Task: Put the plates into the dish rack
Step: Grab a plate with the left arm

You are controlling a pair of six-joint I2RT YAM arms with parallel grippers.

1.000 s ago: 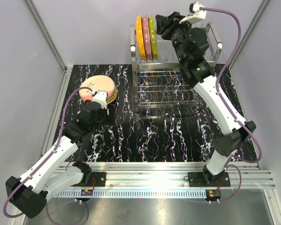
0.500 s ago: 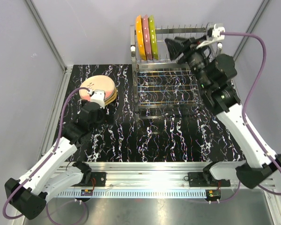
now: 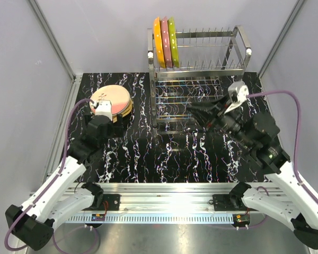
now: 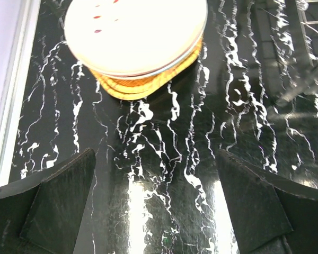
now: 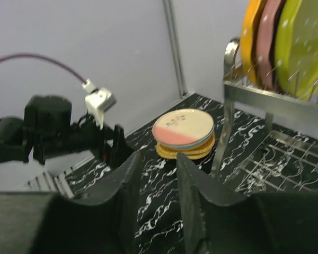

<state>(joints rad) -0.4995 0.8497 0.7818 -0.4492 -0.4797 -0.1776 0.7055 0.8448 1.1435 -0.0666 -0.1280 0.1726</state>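
- My left gripper (image 4: 156,159) hangs low over the black white-veined tabletop (image 3: 148,153), just short of the stack of round dinner plates (image 4: 135,34). Its fingers are spread wide with nothing between them, which I judge is meant to take a rim.
- The stack lies flat, a cream plate with a pink segment on top and tan ones beneath. It sits to the left of the shiny steel wire dish rack (image 3: 243,45) and apart from it.
- Three plates already stand on edge at the left end of the upper tier: the dotted orange plate (image 3: 157,37), the pink plate (image 3: 165,39) and the lime-green plate (image 3: 173,37). The prongs keep them upright, and the prongs to their right carry nothing.
- My right gripper (image 5: 158,159) sits in front of the rack's lower tier, pointing towards the stack. Its fingers are close together with a narrow slit and hold nothing.
- I judge the next lift comes from the stack. The risk is dragging the plates underneath.
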